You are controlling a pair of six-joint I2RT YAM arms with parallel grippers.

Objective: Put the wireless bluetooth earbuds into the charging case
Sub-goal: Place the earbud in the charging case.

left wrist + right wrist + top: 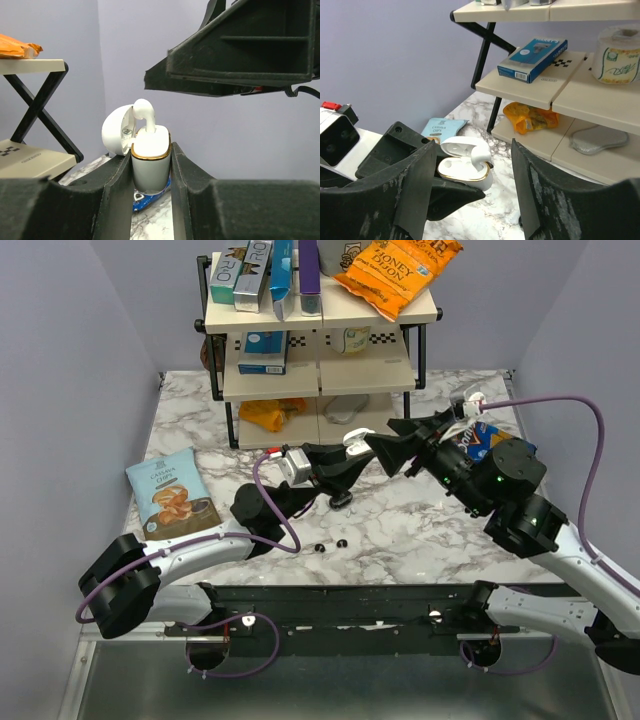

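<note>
The charging case (150, 165) is white with a gold rim, and its lid (117, 132) is flipped open. My left gripper (150, 200) is shut on its body and holds it upright above the table. A white earbud (145, 114) stands up out of one socket. From above, the case (355, 439) sits at the tip of the left gripper (343, 453), mid-table. My right gripper (474, 165) is open, its fingers above the case (462, 172) and clear of it, touching nothing. The socket beside the earbud (482, 157) looks empty.
A shelf rack (320, 380) with boxes and snack bags stands at the back. A pale blue chip bag (172, 495) lies at left and a blue bag (478, 438) under the right arm. Two tiny black round bits (331, 545) lie on the marble near the front.
</note>
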